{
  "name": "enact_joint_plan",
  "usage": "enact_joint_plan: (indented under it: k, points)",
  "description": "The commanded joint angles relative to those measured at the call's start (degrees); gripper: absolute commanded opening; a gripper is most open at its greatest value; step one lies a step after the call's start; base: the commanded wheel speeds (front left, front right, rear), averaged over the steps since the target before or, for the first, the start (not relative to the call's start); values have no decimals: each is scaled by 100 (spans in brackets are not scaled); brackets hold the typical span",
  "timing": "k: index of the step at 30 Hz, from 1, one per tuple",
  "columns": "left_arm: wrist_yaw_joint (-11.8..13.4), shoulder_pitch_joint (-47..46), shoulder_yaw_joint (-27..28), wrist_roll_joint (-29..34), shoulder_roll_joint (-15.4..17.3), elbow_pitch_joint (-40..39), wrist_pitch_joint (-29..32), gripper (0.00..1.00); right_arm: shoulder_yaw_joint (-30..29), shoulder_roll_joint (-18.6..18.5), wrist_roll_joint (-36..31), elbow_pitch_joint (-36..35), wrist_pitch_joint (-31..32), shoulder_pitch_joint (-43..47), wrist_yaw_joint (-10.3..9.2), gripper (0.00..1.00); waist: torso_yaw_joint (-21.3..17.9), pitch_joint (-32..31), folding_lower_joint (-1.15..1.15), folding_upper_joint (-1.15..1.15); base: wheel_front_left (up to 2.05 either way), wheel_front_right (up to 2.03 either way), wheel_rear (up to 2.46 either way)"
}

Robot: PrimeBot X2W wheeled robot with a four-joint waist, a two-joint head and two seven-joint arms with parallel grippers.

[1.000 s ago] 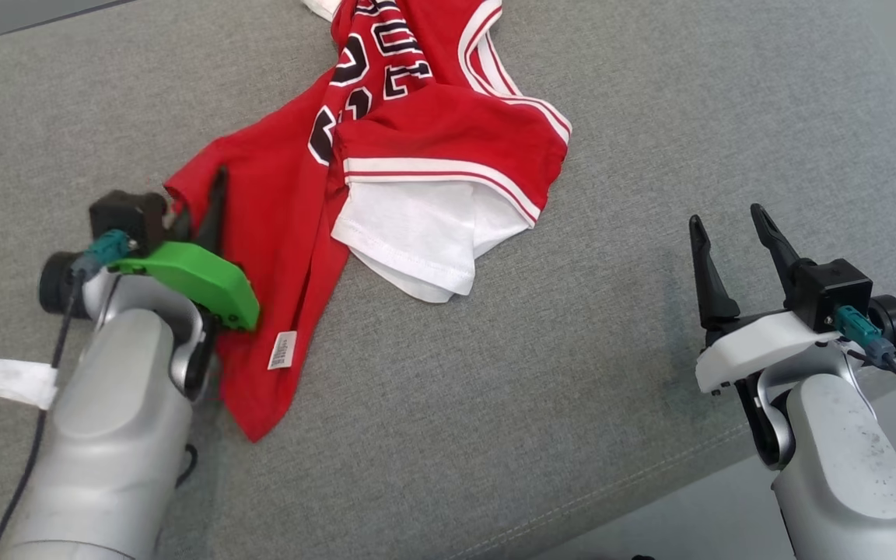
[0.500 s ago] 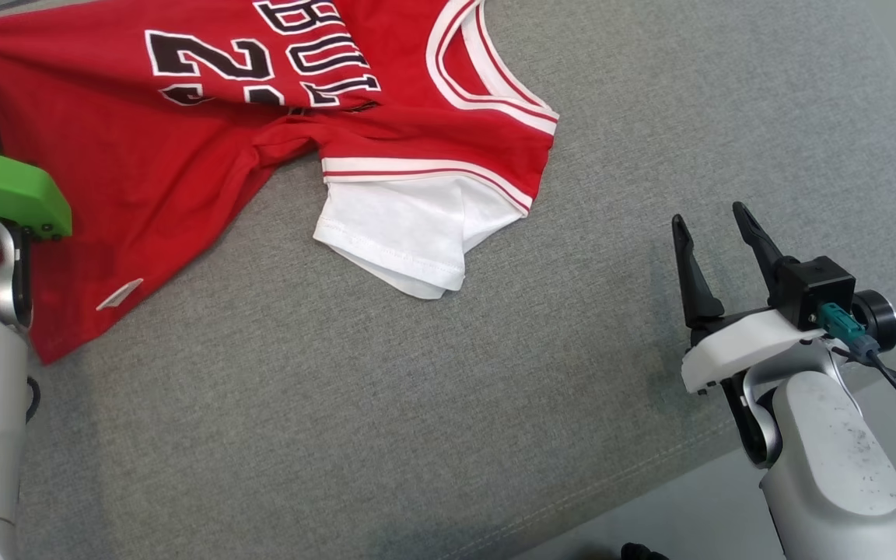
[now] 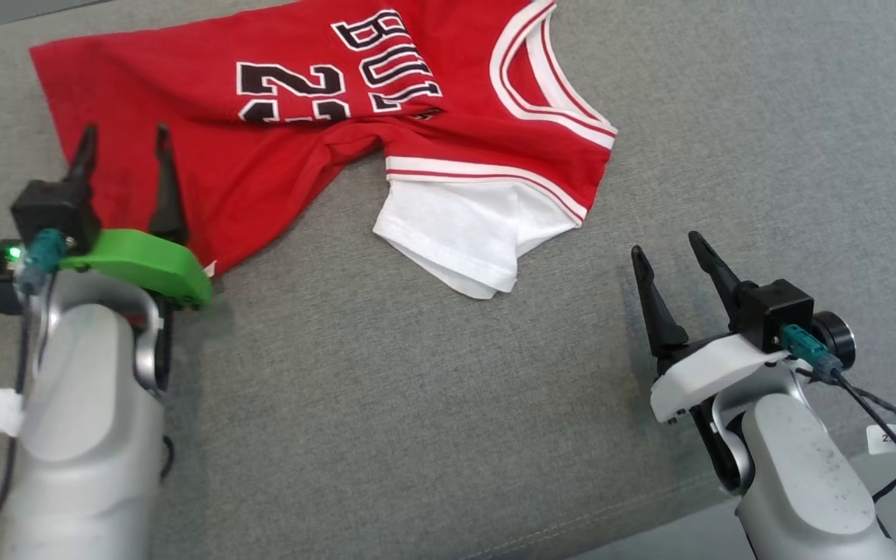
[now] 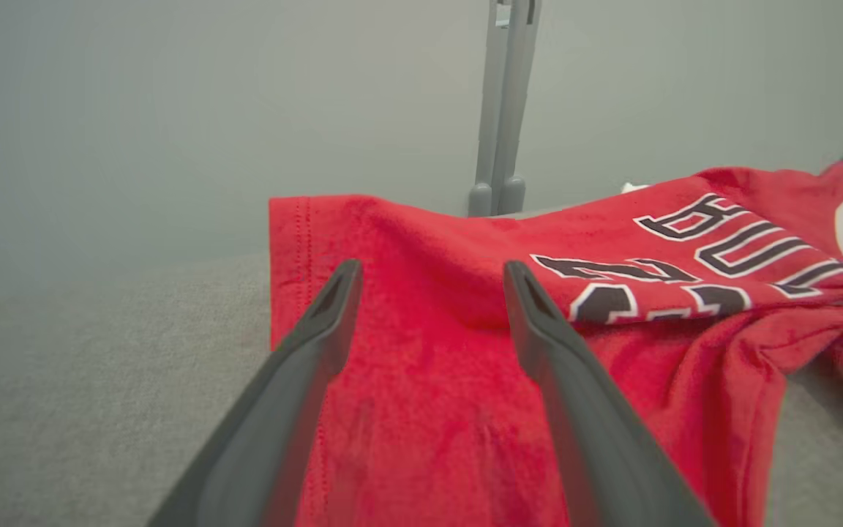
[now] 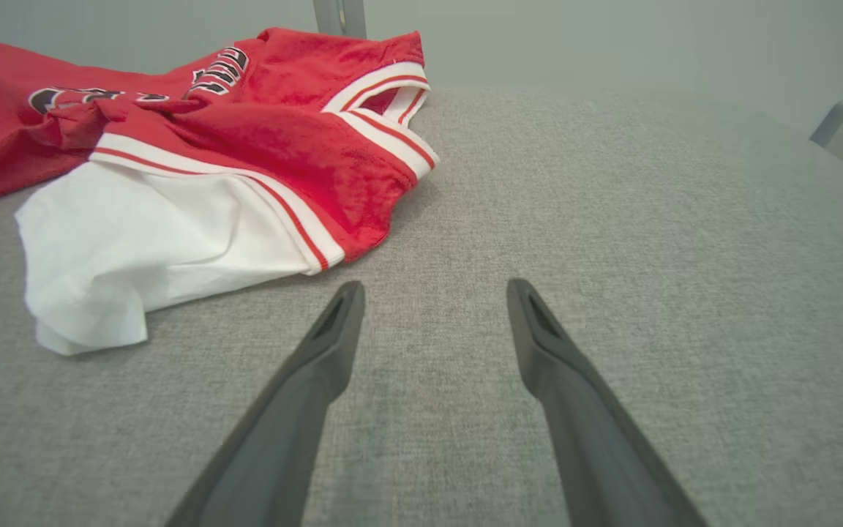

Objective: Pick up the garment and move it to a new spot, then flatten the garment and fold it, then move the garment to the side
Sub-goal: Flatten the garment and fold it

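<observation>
The garment [image 3: 277,148] is a red jersey with black-and-white lettering, white trim and a white sleeve [image 3: 463,229]. It lies partly spread on the grey cushion, bunched near its middle. My left gripper [image 3: 125,140] hovers open over the garment's hem end at the left, nothing between its fingers. The left wrist view has the red cloth [image 4: 429,351] under and between its spread fingers [image 4: 326,322]. My right gripper [image 3: 670,249] stands open at the lower right, apart from the garment. In the right wrist view the jersey [image 5: 231,146] lies ahead and to the left.
The grey fabric cushion [image 3: 448,404] carries everything; its front edge with a seam runs at the lower right [image 3: 868,459]. A grey metal post [image 4: 502,110] stands behind the cushion.
My left gripper opened and let go of the garment's hem after dragging it left, which spread the jersey out. The head camera shifted. My right gripper stayed open.
</observation>
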Motion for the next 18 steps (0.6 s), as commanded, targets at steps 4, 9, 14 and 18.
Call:
enact_joint_plan:
  k: [4,9,14,18]
  points:
    - [-111,713,26,104,-417,-542,0,100,238,-33,118,161,-15,131,-8,100,609,-318,0,0,0,0,0]
    - [-250,1401,-86,240,-694,-854,0,100,388,-30,229,370,-16,157,-8,100,970,-554,0,0,0,0,0]
    - [-332,1887,-155,239,-784,-970,0,100,590,-9,334,591,-15,200,-8,100,1267,-749,0,0,0,0,0]
    - [-358,2187,-239,188,-805,-1047,0,100,722,-25,400,715,-15,269,-8,100,1461,-876,0,0,0,0,0]
